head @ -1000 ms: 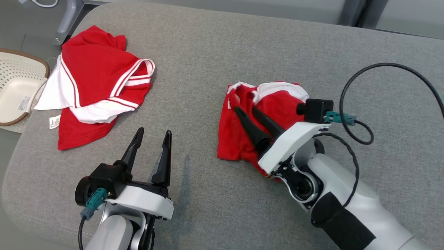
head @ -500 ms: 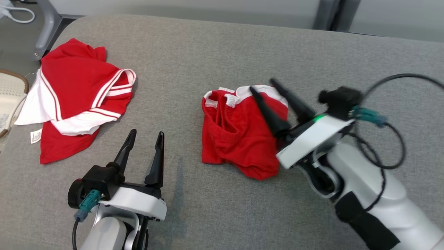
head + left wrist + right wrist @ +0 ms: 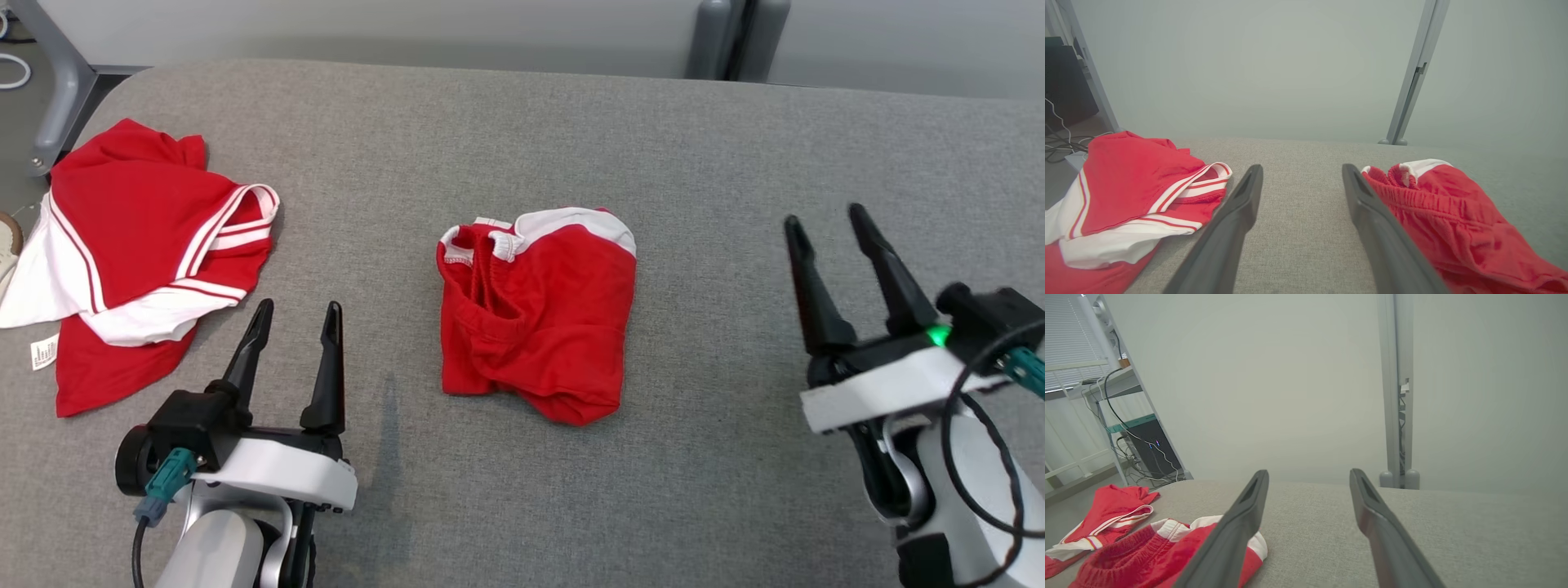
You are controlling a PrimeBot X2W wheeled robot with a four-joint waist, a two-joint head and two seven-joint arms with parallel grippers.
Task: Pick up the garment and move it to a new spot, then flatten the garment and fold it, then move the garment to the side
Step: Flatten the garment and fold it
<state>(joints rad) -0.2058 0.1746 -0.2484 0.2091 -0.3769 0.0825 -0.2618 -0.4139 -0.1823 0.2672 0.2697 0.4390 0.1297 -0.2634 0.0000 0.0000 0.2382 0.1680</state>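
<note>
The garment [image 3: 539, 314], red shorts with white trim and an elastic waistband, lies bunched in the middle of the grey padded table [image 3: 522, 122]. My left gripper [image 3: 298, 306] stands open at the lower left, empty, with the garment [image 3: 1453, 220] just right of its right finger in the left wrist view. My right gripper [image 3: 823, 215] is open and empty at the right, well clear of the shorts. In the right wrist view the garment [image 3: 1147, 555] lies at the lower left, behind the left finger of my right gripper [image 3: 1309, 471]. In its own wrist view my left gripper [image 3: 1302, 167] has bare table between its fingers.
A second red and white garment [image 3: 147, 245] lies crumpled at the table's left edge, also the second garment [image 3: 1126, 183]. A grey post [image 3: 718, 37] rises behind the far edge and a table leg [image 3: 57, 106] stands at the upper left. Bare table lies between the garment and my right gripper.
My right gripper has come off the garment and drawn back to the right, leaving it lying on the table. The camera has swung, shifting the whole picture left. My left gripper stays open.
</note>
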